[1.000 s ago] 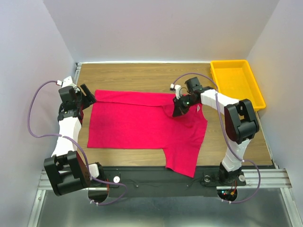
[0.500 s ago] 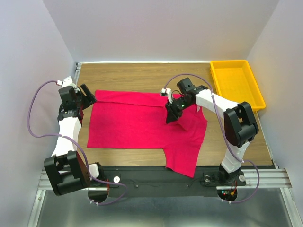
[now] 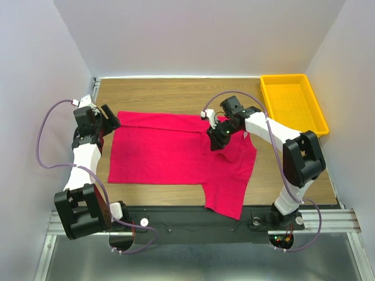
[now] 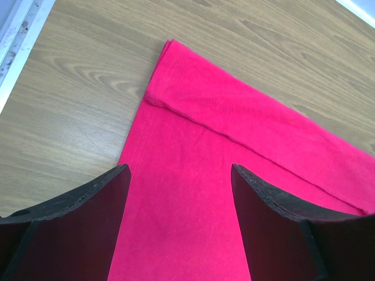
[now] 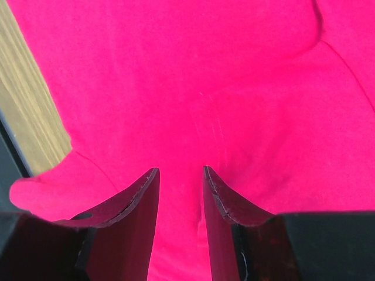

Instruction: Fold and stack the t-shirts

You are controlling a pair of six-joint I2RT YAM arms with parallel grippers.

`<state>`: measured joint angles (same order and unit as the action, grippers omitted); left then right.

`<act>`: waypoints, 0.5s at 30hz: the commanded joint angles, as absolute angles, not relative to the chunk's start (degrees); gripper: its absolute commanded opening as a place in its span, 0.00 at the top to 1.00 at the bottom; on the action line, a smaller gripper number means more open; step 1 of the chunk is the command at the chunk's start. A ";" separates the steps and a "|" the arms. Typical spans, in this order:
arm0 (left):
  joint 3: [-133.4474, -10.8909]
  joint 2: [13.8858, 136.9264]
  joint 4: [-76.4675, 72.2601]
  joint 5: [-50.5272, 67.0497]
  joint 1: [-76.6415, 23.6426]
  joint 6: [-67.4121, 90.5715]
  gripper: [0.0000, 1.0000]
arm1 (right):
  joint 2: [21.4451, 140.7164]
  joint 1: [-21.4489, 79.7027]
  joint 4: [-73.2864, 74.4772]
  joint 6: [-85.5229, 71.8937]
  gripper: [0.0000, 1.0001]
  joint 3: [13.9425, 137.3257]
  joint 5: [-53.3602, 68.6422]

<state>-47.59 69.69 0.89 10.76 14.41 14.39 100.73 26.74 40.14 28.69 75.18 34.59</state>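
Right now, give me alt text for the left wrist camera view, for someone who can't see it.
A crimson-pink t-shirt lies flat on a wooden table, one corner pointing to the upper left, with a folded-over strip along its far edge. The left gripper stands open in the foreground, its two black fingers framing the fabric.

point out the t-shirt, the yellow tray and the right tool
t-shirt (image 3: 170,155): top external view, middle of the body panel
yellow tray (image 3: 292,104): top external view, bare floor
right tool (image 5: 180,171): right wrist view, midway between its fingertips
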 commanded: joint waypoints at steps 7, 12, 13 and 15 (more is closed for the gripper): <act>-46.85 69.26 -1.49 12.48 14.68 14.06 0.19 | 107.75 34.27 33.40 19.00 0.54 79.89 21.81; -47.11 69.43 -1.58 12.92 14.59 14.24 0.19 | 109.07 36.73 31.38 16.80 0.51 79.19 17.41; -47.11 69.35 -1.58 13.01 14.59 14.24 0.19 | 109.42 36.83 31.20 16.70 0.51 79.36 16.27; -47.02 69.35 -1.58 13.01 14.68 14.24 0.19 | 110.65 36.83 31.20 16.26 0.51 79.89 15.12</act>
<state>-47.59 69.93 0.64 12.08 14.41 14.41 109.69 36.18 34.65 18.96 77.54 19.97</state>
